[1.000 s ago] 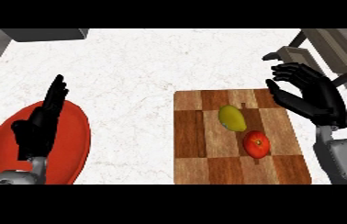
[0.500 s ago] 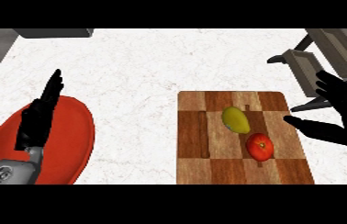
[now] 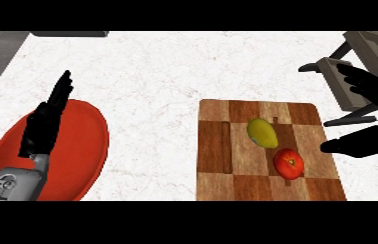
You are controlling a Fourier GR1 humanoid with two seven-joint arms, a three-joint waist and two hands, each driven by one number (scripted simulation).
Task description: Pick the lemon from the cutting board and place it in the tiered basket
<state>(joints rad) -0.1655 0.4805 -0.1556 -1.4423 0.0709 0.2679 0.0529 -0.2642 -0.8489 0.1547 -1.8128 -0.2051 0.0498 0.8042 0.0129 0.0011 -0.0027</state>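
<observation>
One lemon, one tomato, one checkered wooden cutting board, one red plate, and a grey tiered basket partly cut off at the upper right corner, all on a white marbled counter. The lemon is yellow-green, oval, lying tilted near the board's middle, just up-left of the tomato and close to it, untouched by either hand. Right hand at the right edge beside the board, fingers spread and holding nothing; left hand over the plate's left part, fingers straight and together, pointing up, at rest.
</observation>
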